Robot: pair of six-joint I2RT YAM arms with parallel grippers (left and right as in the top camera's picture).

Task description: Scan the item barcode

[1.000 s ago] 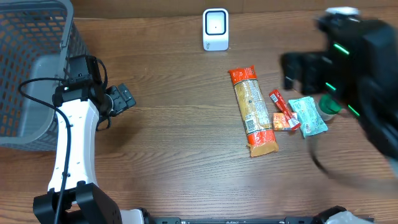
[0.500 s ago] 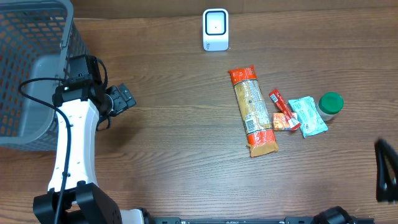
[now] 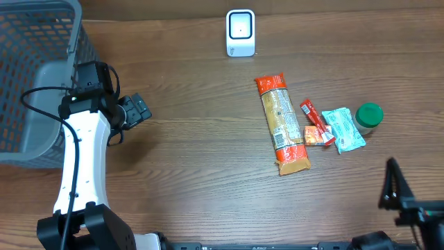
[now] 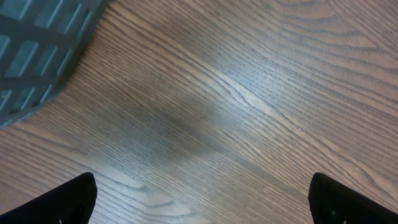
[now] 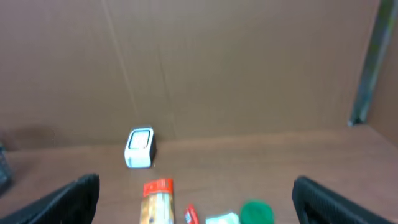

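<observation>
Two grippers gape wide, empty: left gripper (image 3: pixel 137 110) beside the grey mesh basket (image 3: pixel 28 35), right gripper (image 5: pixel 202 199) near-right. Long orange snack packet (image 3: pixel 282 125) lies right of centre.

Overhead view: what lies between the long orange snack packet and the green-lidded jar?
A small red sachet and a pale teal pouch, shown in the overhead view.

A wood-grain bench (image 3: pixel 201 153) is carrying everything. A white scanner (image 3: pixel 241 32) is standing near its far edge. A long orange packet (image 3: pixel 282 123) is lying right of the middle, with a red sachet (image 3: pixel 312 118), a teal pouch (image 3: pixel 343 129) and a green-lidded jar (image 3: pixel 368 117) sitting in a row just beside it. A grey basket (image 3: pixel 41 69) is sitting at the left end.
</observation>
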